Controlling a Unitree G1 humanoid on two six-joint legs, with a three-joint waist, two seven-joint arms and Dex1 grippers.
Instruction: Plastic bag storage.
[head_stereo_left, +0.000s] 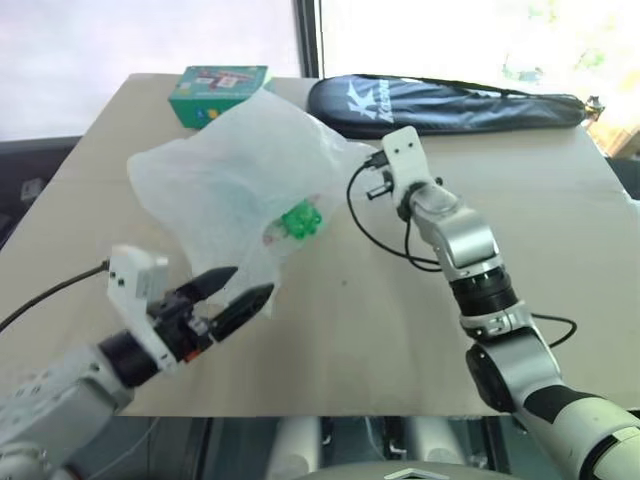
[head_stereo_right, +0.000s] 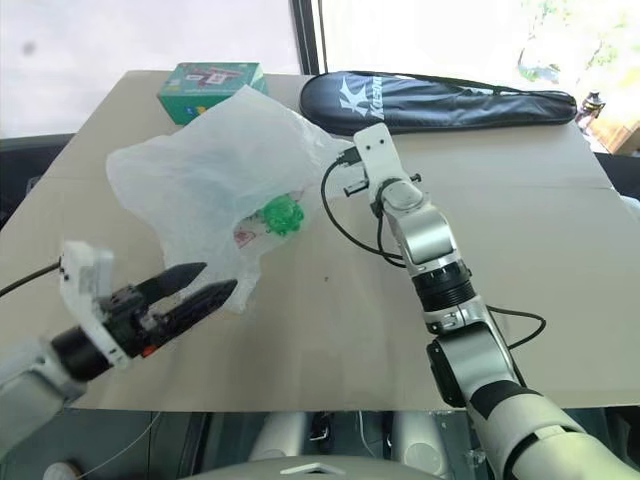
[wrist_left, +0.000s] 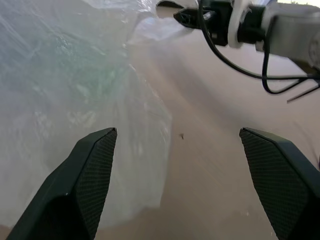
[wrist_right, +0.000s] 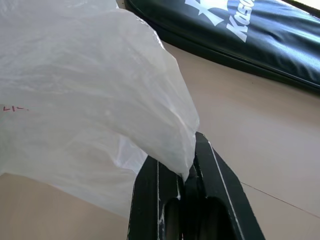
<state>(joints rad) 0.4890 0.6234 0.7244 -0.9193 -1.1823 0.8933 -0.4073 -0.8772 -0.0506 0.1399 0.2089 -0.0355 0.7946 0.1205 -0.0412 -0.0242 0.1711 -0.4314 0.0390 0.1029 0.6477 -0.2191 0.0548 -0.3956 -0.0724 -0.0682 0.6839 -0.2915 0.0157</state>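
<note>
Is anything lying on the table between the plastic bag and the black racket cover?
No. In the right wrist view, bare table separates the plastic bag from the racket cover.

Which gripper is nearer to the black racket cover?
Right. The right gripper, shut on the plastic bag, is just in front of the racket cover; the left gripper is open, beyond the bag's near side.

plastic bag (head_stereo_left: 225, 180) — translucent, crinkled, lifted
</note>
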